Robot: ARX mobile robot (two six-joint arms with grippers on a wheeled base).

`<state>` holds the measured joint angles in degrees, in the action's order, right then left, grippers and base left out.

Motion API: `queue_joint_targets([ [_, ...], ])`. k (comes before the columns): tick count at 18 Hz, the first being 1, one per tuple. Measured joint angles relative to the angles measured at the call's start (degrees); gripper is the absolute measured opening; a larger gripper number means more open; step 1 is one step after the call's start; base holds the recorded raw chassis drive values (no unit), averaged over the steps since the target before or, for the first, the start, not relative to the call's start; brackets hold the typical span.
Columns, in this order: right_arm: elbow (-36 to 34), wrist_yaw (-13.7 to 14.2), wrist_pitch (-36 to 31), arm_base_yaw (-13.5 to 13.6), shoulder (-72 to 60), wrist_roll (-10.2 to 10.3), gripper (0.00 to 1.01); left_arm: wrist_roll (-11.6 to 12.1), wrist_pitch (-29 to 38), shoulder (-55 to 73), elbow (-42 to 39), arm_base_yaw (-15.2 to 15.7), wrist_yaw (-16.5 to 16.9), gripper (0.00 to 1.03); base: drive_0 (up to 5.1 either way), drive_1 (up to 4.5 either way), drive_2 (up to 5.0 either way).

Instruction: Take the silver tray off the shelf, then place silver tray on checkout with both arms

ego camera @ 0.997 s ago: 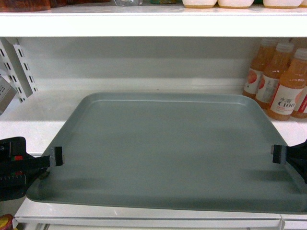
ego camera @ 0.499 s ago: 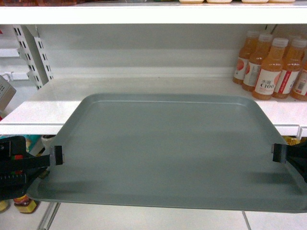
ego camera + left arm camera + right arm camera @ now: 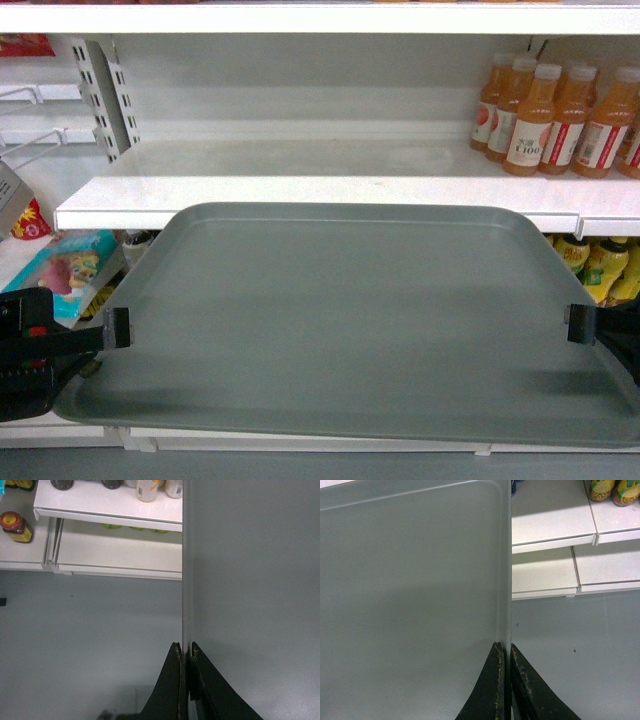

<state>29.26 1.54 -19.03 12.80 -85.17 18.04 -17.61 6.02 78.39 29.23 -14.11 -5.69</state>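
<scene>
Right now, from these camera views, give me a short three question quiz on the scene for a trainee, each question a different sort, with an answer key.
1. True or false: the silver tray rests flat on the shelf.
2. Multiple choice: where do the orange drink bottles stand in the head view? A) on the tray B) at the right end of the shelf C) on the floor
3. Fill in: the left gripper and the right gripper each clamp the tray's ____.

Key
1. False: it is held in front of the shelf, over the floor.
2. B
3. Rim, one gripper on each short side.
</scene>
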Motion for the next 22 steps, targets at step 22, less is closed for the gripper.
queue_joint_targets([
  [22, 0.02, 0.0, -0.26, 0.02, 0.02, 0.15, 0.03, -0.02, 0.24, -0.02, 0.0, 0.02, -0.07, 0.03, 0.1, -3.96, 4.1],
])
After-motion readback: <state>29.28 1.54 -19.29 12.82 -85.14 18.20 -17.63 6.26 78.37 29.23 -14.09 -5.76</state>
